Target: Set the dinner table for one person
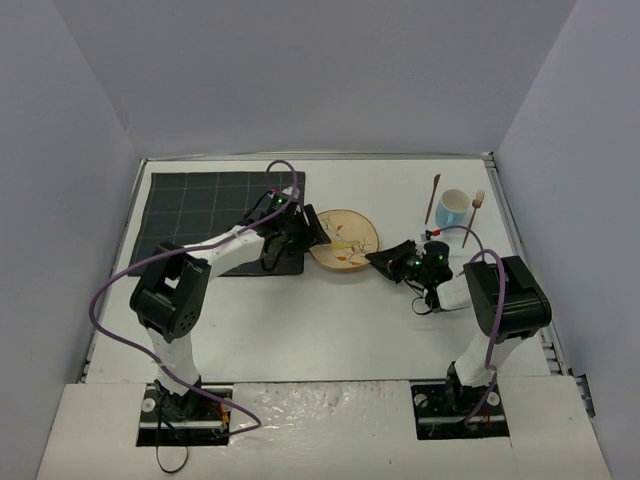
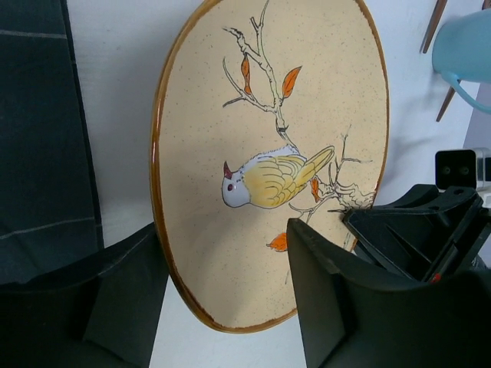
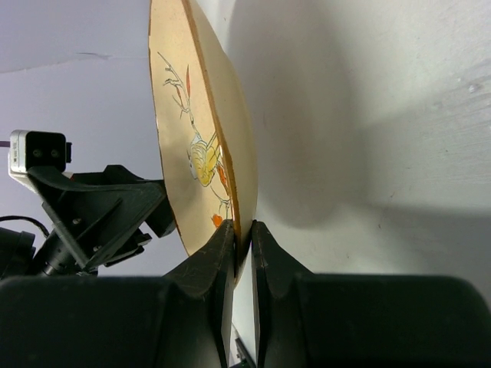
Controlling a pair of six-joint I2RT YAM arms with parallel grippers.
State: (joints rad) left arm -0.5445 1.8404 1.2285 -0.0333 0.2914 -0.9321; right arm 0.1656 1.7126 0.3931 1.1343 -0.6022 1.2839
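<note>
Right gripper (image 3: 244,230): we see its fingers pinched tight on the rim of the bird-painted plate (image 3: 201,146).
Left gripper (image 2: 226,261): spread wide, holding nothing, straddling the plate's opposite rim.
Plate: between both grippers, mid-way across the dinner table (image 1: 330,320).
Surroundings: placemat (image 1: 200,205) to its left, cup (image 1: 452,208) to its right.

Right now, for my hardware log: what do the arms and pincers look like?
The left arm and right arm are white tubes with black joint housings, each trailing a purple cable. Green lights glow near the wrists. The left pincer and right pincer are black and angular.
</note>
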